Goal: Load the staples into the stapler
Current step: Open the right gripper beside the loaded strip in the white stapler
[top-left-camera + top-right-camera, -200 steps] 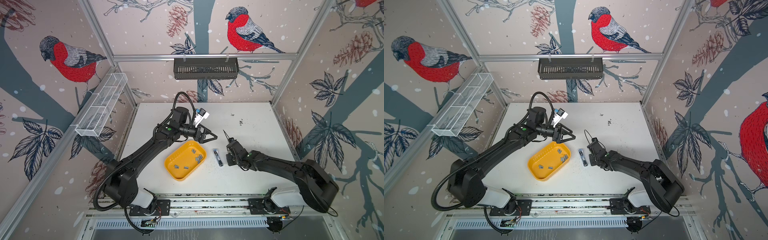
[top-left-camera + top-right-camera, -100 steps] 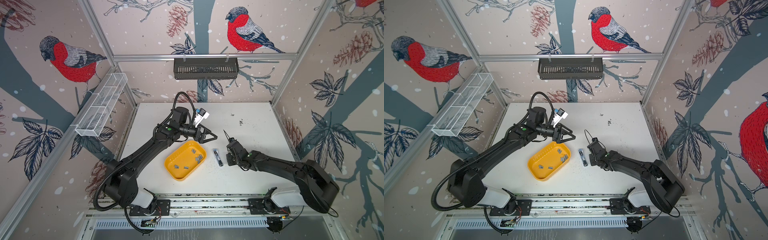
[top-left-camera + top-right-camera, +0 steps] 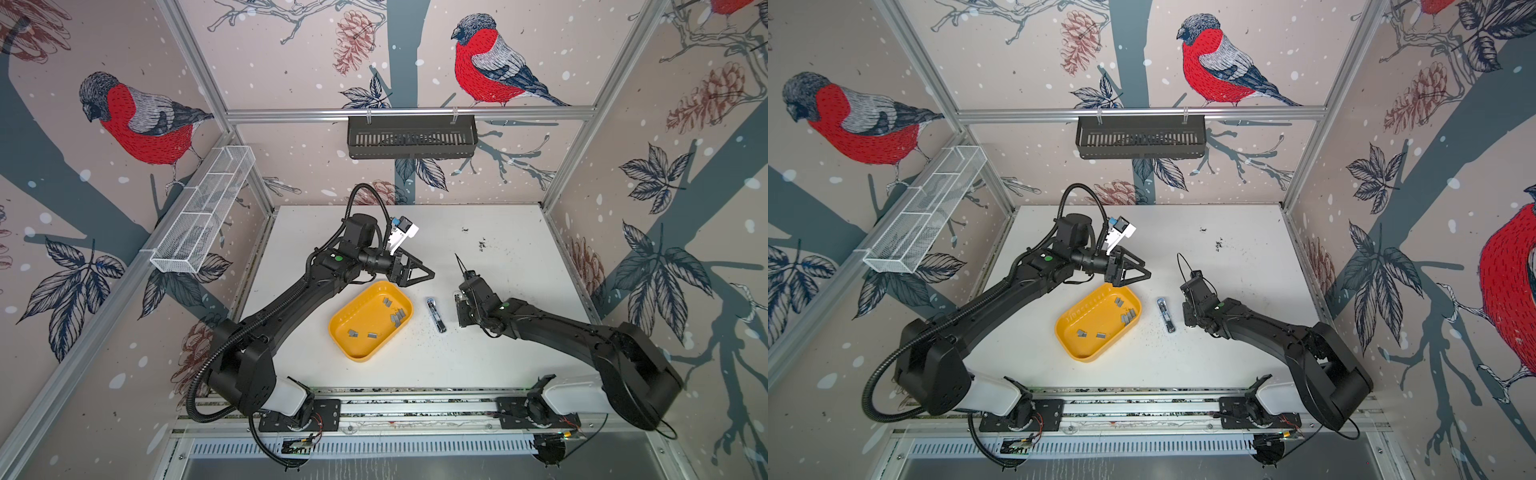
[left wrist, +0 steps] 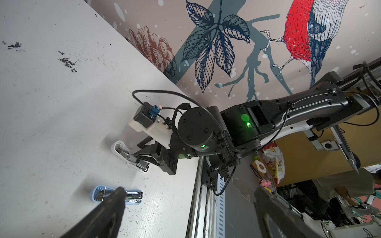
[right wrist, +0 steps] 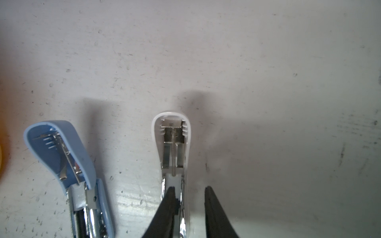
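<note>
The staples [image 3: 397, 318] lay as loose grey strips inside the yellow tray [image 3: 335, 332]. None had been lifted out, and none was visibly seated in a stapler. The left gripper [image 3: 430, 274] hovered over the tray's rim on the side farthest from the arm bases, its fingers [image 4: 115, 197] spread wide and empty. Just beside the tray, on the right arm's side, the blue stapler [image 3: 435, 313] lay hinged open on the surface [image 3: 511, 232]. The white stapler [image 5: 174, 144], also open, lay just past it from the tray. The right gripper [image 5: 189, 188] pointed down at the white stapler's magazine, fingers slightly apart with nothing between them. One fingertip [image 5: 171, 197] overlapped the metal channel, though whether it touched could not be told. The other stood clear outside the wall.

The left arm stayed still while the right arm tended the open stapler. The left gripper would do best to choose a strip lying alone toward the tray's middle, not the cluster by the wall nearest the blue stapler. It should pinch the strip across its narrow width and keep it level. The strip should go in lined up along the channel. The right fingers would need to clear the channel first, because these light staplers would likely skid if nudged.
</note>
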Controlling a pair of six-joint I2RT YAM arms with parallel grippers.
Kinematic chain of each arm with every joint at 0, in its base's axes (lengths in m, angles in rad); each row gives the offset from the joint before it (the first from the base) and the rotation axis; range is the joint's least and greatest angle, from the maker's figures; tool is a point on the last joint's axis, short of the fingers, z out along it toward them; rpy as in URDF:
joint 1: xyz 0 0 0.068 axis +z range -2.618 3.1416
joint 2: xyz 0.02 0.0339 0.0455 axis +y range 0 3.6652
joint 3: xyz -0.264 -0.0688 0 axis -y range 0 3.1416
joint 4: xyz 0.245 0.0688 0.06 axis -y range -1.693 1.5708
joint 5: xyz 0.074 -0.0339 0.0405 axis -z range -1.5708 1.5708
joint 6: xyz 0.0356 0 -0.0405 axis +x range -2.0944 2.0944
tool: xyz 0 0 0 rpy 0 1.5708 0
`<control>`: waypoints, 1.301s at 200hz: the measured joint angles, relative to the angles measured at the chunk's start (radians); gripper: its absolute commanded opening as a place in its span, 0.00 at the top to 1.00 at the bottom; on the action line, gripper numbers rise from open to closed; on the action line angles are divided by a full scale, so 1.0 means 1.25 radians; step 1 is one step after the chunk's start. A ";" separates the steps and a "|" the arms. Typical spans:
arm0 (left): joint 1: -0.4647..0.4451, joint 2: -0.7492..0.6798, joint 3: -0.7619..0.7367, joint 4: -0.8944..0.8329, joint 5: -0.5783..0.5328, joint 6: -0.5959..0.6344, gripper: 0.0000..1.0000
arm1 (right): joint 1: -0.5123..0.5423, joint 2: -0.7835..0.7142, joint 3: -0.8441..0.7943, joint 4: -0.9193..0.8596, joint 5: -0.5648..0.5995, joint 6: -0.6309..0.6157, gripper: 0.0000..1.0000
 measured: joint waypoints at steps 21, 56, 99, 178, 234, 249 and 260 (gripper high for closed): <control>0.000 0.000 0.000 0.000 0.000 0.000 0.03 | -0.005 0.005 0.000 0.000 -0.005 0.000 0.74; 0.000 0.000 0.000 0.000 0.000 0.000 0.03 | -0.006 0.012 -0.003 0.001 -0.019 -0.001 0.75; 0.000 0.000 0.000 0.000 0.000 0.000 0.03 | -0.006 0.011 -0.013 0.001 -0.029 -0.001 0.75; 0.000 0.000 0.000 0.000 0.000 0.000 0.03 | -0.001 -0.002 -0.028 0.001 -0.031 0.000 0.74; -0.001 0.000 0.000 0.000 0.000 0.000 0.03 | -0.001 -0.006 -0.020 0.001 -0.027 0.000 0.71; -0.001 0.000 0.000 0.000 0.000 0.000 0.03 | -0.001 -0.006 -0.013 0.000 -0.025 0.001 0.71; -0.002 0.000 0.000 0.000 0.000 0.000 0.03 | -0.001 -0.006 -0.009 0.001 -0.022 0.001 0.71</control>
